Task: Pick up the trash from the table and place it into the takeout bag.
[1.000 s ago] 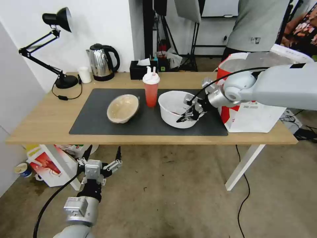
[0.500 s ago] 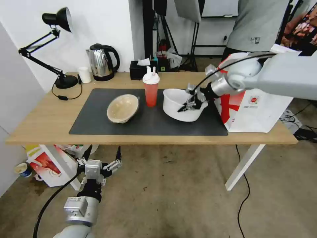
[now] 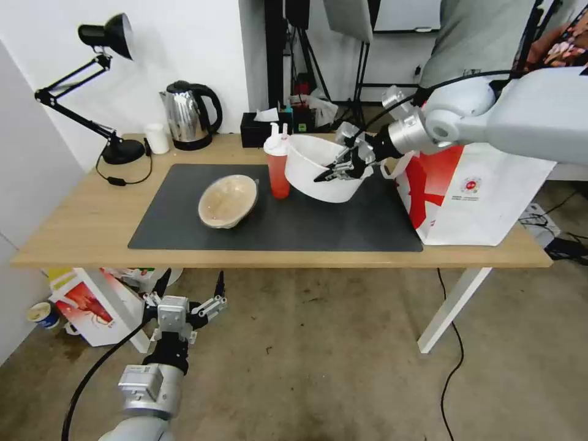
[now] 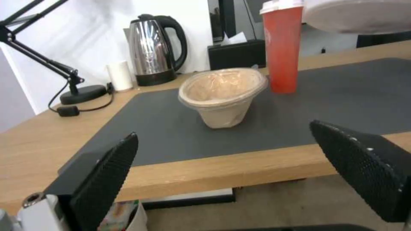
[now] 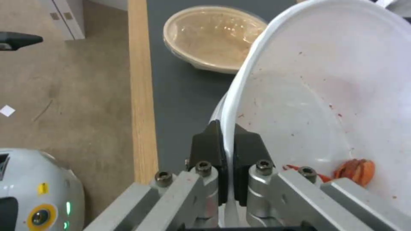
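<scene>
My right gripper [image 3: 343,165] [image 5: 228,141] is shut on the rim of the big white plastic bowl [image 3: 315,168] [image 5: 317,106], holding it tilted in the air above the dark grey mat [image 3: 275,214], just left of the takeout bag [image 3: 474,190]. Red shell bits [image 5: 353,168] lie low inside the bowl. The red drink cup [image 3: 280,162] [image 4: 282,45] stands on the mat right beside the lifted bowl. The beige paper bowl [image 3: 228,200] [image 4: 222,94] [image 5: 212,35] rests farther left on the mat. My left gripper [image 3: 187,294] [image 4: 240,173] hangs open below the table's front edge [image 3: 275,260].
Along the back of the table stand a black desk lamp [image 3: 104,86], a small white cup [image 3: 158,138], a steel kettle [image 3: 190,113] and a black tissue box [image 3: 264,128]. A box and a cup [image 3: 43,313] lie on the floor under the table's left end.
My right gripper has lifted the white bowl off the mat and carried it up and toward the back, tilting it. The left arm has stayed still.
</scene>
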Controlling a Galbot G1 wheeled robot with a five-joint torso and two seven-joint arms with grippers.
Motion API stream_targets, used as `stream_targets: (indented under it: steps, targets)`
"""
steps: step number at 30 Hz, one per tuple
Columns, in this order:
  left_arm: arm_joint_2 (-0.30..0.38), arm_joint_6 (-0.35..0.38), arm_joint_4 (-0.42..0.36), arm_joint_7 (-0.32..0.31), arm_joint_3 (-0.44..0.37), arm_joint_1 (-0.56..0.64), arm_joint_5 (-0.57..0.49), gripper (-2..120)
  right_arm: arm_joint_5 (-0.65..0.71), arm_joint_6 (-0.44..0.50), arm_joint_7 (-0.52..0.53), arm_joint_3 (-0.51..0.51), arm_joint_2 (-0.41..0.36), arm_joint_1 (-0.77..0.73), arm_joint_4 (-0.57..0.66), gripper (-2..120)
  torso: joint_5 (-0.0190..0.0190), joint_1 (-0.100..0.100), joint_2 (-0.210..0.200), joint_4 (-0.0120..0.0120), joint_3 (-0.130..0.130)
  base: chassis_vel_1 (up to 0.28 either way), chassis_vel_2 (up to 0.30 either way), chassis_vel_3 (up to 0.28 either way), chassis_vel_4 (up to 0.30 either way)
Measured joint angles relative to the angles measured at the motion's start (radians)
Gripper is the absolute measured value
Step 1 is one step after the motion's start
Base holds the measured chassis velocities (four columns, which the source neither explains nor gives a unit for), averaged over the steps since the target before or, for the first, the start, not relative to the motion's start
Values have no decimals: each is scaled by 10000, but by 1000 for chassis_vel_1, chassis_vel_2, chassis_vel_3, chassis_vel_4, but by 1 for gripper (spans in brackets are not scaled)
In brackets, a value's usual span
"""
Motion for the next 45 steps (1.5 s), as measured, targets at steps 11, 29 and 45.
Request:
stream_targets:
  steps: [11,29,45]
  targets:
    - [0,0,0,0,0,0,0,100,126,-2,-96,14,305,668,227,0,3,-1,0,0,1,0,0,0,0]
    - [0,0,0,0,0,0,0,100,216,39,-523,-29,1020,1816,153,0,1,-1,0,-1,0,0,0,0,0]
    - [0,0,0,0,0,0,0,100,272,84,-860,-490,1863,2967,158,0,1,0,0,-1,0,0,0,0,0]
